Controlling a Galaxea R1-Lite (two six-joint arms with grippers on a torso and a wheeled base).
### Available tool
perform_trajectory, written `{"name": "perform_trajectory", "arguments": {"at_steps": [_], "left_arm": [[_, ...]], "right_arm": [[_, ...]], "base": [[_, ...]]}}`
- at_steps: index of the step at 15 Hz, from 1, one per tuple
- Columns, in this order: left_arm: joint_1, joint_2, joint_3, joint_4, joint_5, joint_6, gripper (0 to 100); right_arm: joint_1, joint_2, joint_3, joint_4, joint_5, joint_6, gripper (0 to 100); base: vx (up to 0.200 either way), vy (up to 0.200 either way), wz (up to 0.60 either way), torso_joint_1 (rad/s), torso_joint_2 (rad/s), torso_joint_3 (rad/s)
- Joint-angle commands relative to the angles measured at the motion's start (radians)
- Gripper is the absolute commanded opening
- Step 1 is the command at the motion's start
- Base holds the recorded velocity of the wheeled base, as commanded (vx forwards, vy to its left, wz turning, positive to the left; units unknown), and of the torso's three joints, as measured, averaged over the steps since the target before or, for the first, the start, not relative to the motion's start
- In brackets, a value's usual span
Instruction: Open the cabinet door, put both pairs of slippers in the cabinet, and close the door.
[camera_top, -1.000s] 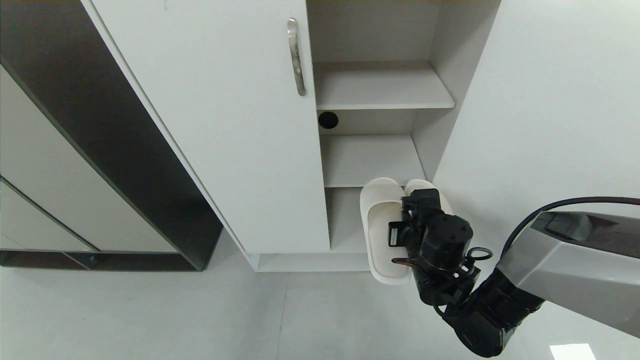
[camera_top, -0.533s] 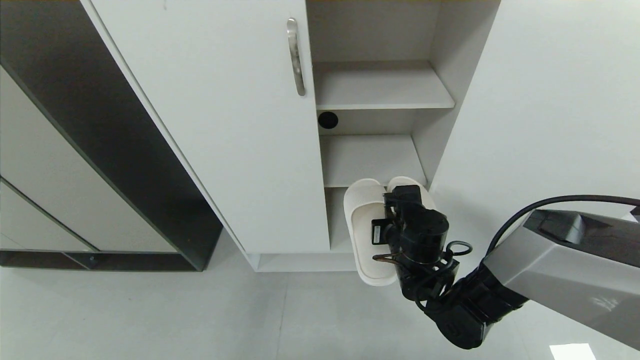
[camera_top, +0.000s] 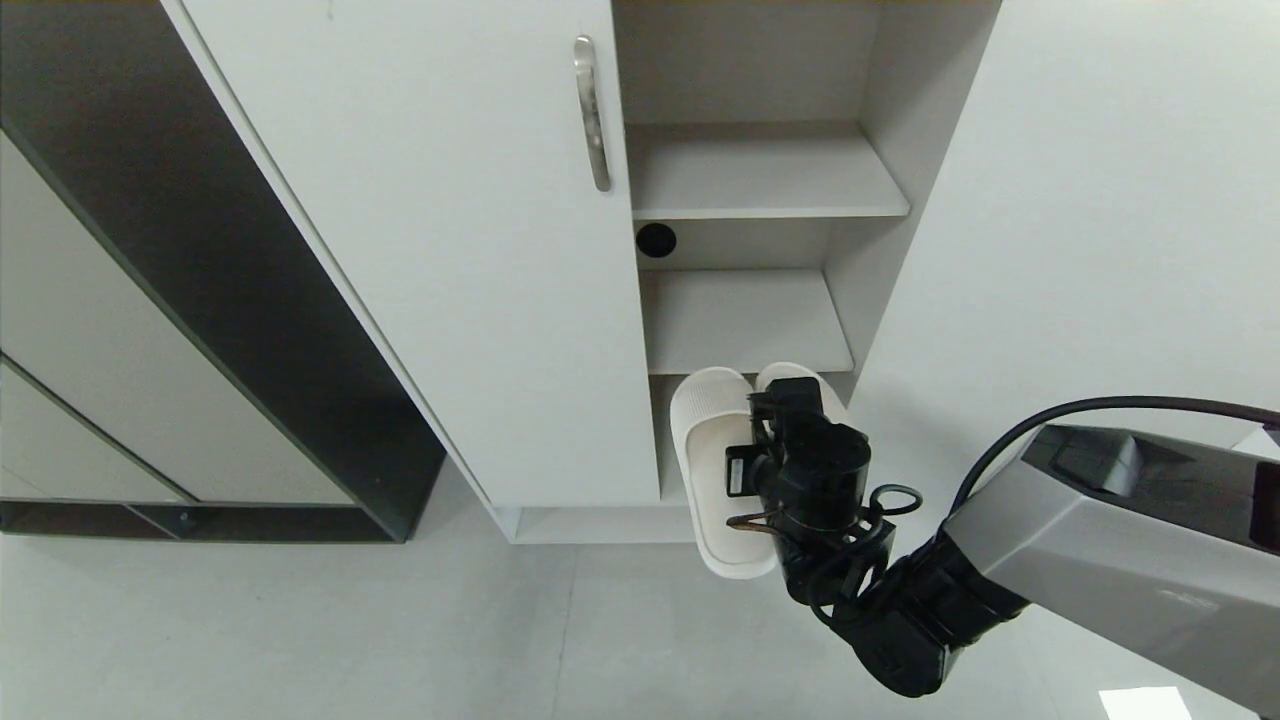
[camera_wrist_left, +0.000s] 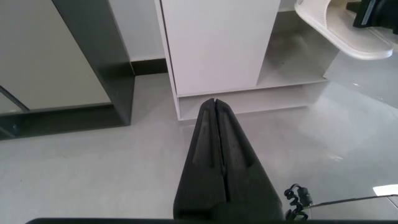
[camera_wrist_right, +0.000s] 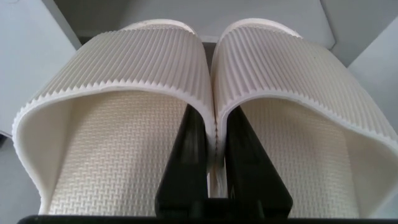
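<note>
Just before the open white wooden cabinet (camera_top: 890, 130), the right pincer (camera_wrist_right: 214, 168) was clamped on the cream ribbed foam slippers (camera_top: 705, 470); their toes might, apparently, catch the shelf edge (camera_top: 700, 369) and twist loose.

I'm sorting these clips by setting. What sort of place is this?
Probably a home entryway or hallway, though it could be a mock-up. A tall white cabinet has low open shelves, the right gripper holds a pair of cream slippers before them, and the floor is plain grey tile.
</note>
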Motion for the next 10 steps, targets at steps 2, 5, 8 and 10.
{"name": "perform_trajectory", "arguments": {"at_steps": [2, 5, 8, 10], "left_arm": [[0.0, 0.002, 0.0, 0.0, 0.001, -0.002, 0], [0.0, 0.003, 0.0, 0.0, 0.001, -0.002, 0], [0.0, 0.003, 0.0, 0.0, 0.001, -0.004, 0], [0.0, 0.002, 0.0, 0.0, 0.001, -0.007, 0]], "right_arm": [[0.001, 0.0, 0.001, -0.001, 0.0, -0.001, 0], [0.001, 0.0, 0.01, -0.002, -0.001, -0.001, 0], [0.002, -0.007, 0.019, -0.005, -0.001, -0.001, 0], [0.001, -0.008, 0.047, -0.004, 0.002, 0.003, 0]], "base": [[0.2, 0.0, 0.0, -0.007, 0.0, 0.005], [0.2, 0.0, 0.0, 0.005, 0.01, -0.001], [0.2, 0.0, 0.0, 0.004, 0.0, 0.004], [0.1, 0.0, 0.0, 0.006, 0.0, 0.004]]}}
